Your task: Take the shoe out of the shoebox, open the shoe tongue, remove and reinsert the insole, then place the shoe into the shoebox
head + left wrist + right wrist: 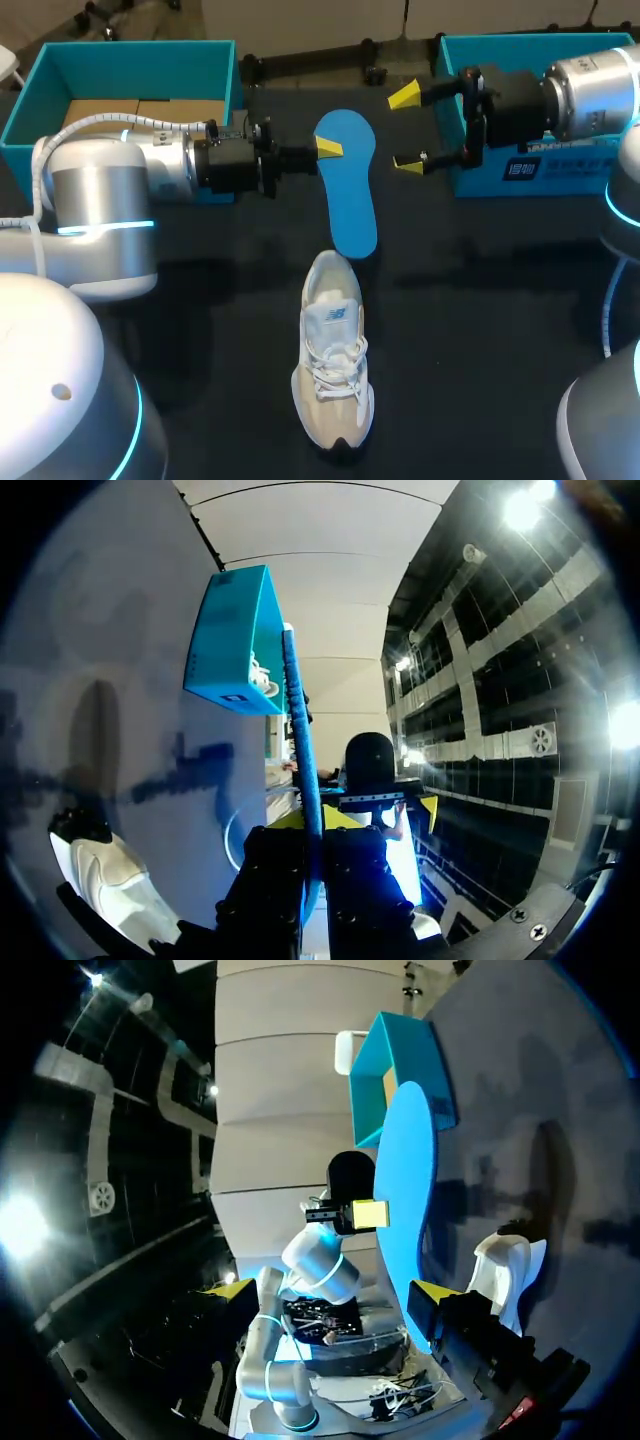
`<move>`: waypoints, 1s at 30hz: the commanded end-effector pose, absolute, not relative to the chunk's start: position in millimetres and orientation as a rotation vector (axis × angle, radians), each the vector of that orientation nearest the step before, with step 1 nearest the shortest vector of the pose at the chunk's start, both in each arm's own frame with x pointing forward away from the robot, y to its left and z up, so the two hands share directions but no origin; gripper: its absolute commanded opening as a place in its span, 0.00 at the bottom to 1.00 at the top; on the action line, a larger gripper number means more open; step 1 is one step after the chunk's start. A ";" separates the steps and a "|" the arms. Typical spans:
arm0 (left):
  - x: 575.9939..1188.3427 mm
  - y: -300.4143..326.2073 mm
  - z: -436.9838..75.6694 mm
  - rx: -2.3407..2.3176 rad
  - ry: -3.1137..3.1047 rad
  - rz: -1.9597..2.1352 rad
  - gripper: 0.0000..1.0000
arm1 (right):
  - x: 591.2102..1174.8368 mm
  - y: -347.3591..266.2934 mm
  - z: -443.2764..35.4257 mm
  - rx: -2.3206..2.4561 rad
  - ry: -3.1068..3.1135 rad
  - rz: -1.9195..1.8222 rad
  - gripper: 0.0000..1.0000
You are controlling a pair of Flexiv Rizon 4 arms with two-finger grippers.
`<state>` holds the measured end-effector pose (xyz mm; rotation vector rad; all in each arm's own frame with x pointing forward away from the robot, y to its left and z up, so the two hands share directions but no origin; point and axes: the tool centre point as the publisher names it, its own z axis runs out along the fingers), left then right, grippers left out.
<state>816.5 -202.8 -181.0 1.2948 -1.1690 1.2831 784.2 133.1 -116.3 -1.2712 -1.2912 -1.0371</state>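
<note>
A blue insole [346, 180] is pinched at its edge by my left gripper [325, 150], which is shut on it between the two boxes. In the left wrist view the insole [300, 730] shows edge-on, rising from between that gripper's [310, 825] fingers. My right gripper [406, 130] stands open just right of the insole, not touching it. Its wrist view shows the insole's broad face [405, 1190] ahead of the open gripper [335, 1292]. The white and beige shoe [332, 360] lies on the dark table nearer the front, toe towards me, also seen as the shoe [110, 880] [510, 1270] in both wrist views.
An open teal shoebox [40, 90] with cardboard inside stands at the back left behind my left arm. A second teal box [520, 165] sits at the back right, partly hidden by my right arm. Dark tabletop [480, 300] flanks the shoe.
</note>
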 end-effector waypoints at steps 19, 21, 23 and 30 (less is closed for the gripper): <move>812.2 -165.4 -153.6 0.611 -1.878 2.073 0.00 | 785.2 133.9 -116.0 -1.274 -1.291 -1.035 1.00; 810.3 -166.3 -152.8 0.497 -1.948 2.138 0.00 | 785.2 133.9 -116.0 -1.274 -1.291 -1.035 1.00; 808.3 -166.5 -151.4 0.395 -2.006 2.206 0.00 | 785.2 133.9 -116.0 -1.274 -1.291 -1.035 1.00; 813.0 -170.2 -144.2 0.178 -2.102 2.349 0.00 | 785.2 133.9 -116.0 -1.274 -1.291 -1.035 1.00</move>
